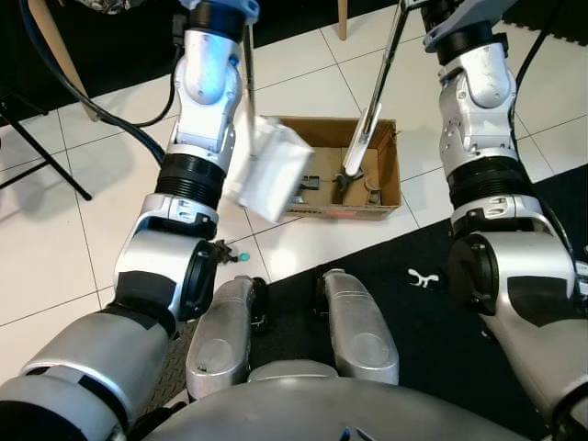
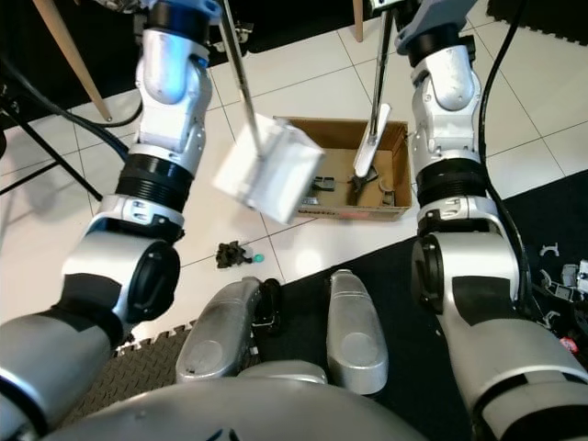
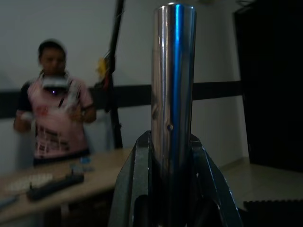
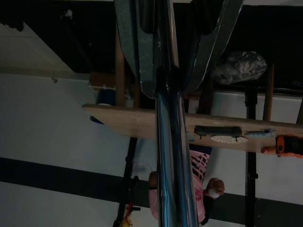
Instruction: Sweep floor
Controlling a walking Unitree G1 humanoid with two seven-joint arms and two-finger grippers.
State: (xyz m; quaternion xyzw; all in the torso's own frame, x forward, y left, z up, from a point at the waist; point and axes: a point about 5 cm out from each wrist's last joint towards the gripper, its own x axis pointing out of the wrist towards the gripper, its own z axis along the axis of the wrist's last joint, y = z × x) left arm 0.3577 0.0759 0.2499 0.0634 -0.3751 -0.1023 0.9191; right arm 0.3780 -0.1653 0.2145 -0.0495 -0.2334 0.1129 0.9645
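My left gripper (image 3: 173,142) is shut on the shiny metal handle (image 1: 248,73) of a white dustpan (image 1: 271,170), which hangs tilted above the white tiles beside a cardboard box (image 1: 390,195). My right gripper (image 4: 165,90) is shut on the metal broom handle (image 1: 381,73). That handle slants down into the box, where the white broom head (image 1: 352,176) rests among small black items. A small black object (image 2: 230,253) and a teal bead (image 2: 258,258) lie on the tile in front of my left leg.
A black mat (image 1: 413,322) covers the floor to the right, with a small white piece (image 1: 422,277) on it. Cables and a black stand leg (image 1: 46,156) lie at the left. A wooden leg (image 2: 69,55) slants at the back left. A person (image 3: 54,109) stands behind a table.
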